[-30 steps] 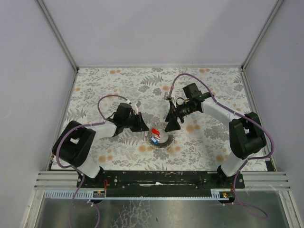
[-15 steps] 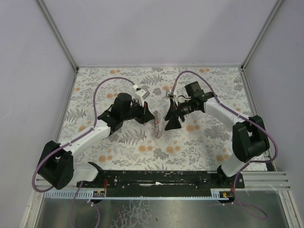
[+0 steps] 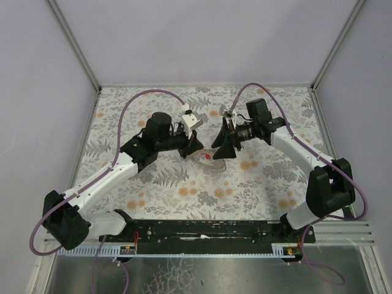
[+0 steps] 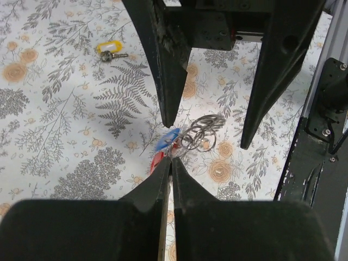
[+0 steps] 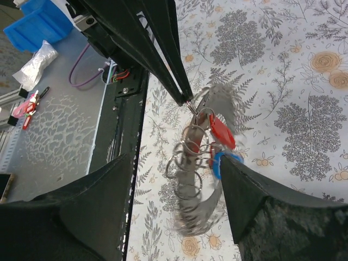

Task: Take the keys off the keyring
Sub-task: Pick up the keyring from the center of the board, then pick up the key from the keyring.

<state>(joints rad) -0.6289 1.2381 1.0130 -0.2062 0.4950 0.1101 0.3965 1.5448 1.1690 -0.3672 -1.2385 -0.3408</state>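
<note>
The keyring (image 5: 204, 209) hangs near the middle of the floral-print table (image 3: 269, 177), between the two arms; the right wrist view shows it as a blurred grey band with a cluster of small wire loops beside it. A red-tagged key (image 5: 222, 131) and a blue-tagged key (image 5: 224, 159) hang against it, the red one just above the blue. In the left wrist view the same blue tag (image 4: 166, 139) and red tag (image 4: 156, 161) sit right at the fingertips. The left gripper (image 4: 171, 162) is pinched fully together on a thin loop at the edge of the keyring, its two fingers meeting in a point. The right gripper (image 5: 175, 157) faces it from the other side with its jaws spread wide, one finger on each side of the ring and gripping nothing; whether either finger touches the metal I cannot tell. A yellow-tagged key (image 4: 109, 50) lies flat on the table, well apart from the ring and from both grippers.
</note>
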